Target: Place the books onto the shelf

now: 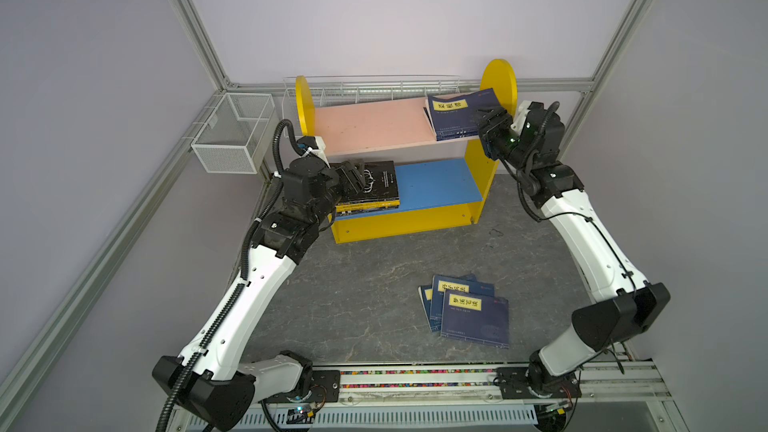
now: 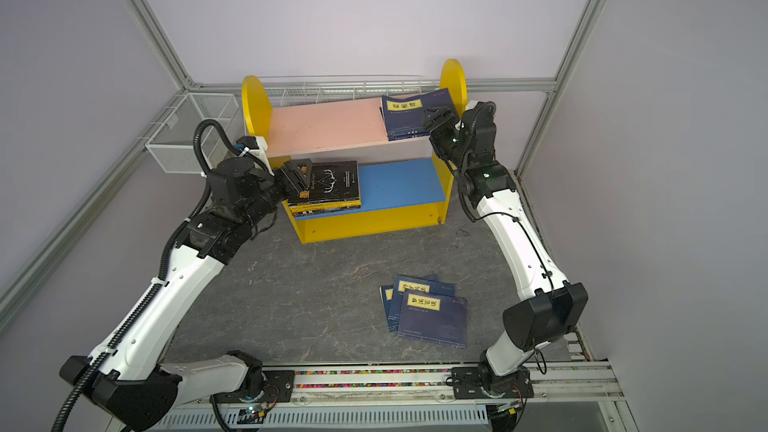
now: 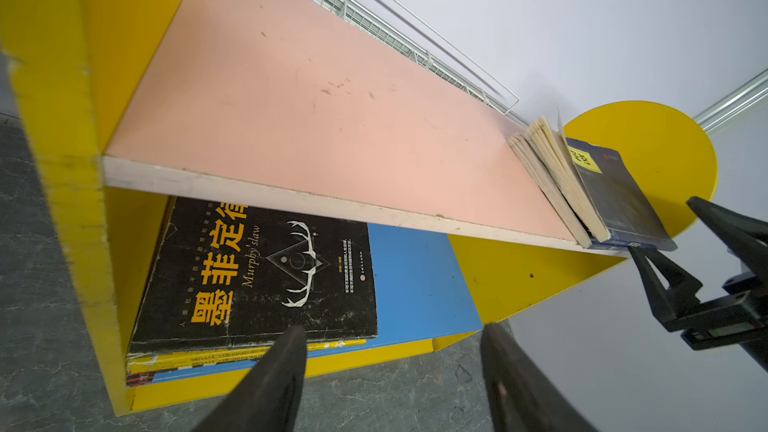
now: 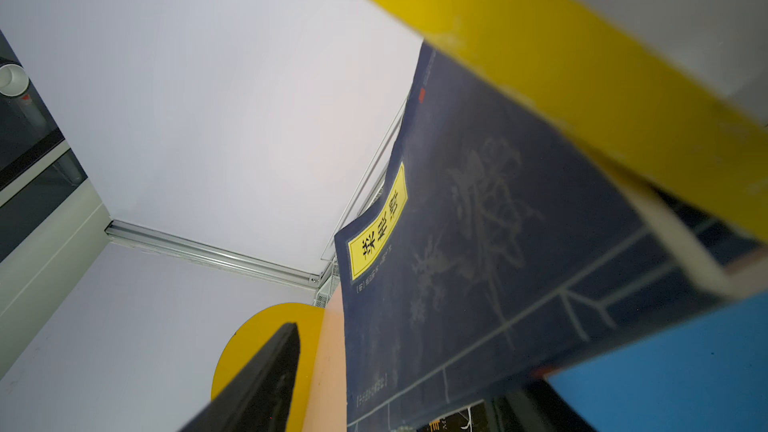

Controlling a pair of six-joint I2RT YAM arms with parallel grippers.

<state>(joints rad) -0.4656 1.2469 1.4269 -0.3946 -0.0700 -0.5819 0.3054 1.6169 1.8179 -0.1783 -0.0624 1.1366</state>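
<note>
Left fingers spread, empty, at black book topping stack on blue lower board of shelf. Loose navy books overlap on tabletop. Several navy books lie stacked, tilted, on pink upper board; right fingers spread, just beside them.

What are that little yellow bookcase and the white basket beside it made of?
The bookcase looks like painted wood-fibre board with a matte finish: its pink board shows a pale, unpainted front edge and scuffs, and the yellow paint is chipped at the corners. The basket looks like white-coated metal mesh; you can see through its walls.
</note>
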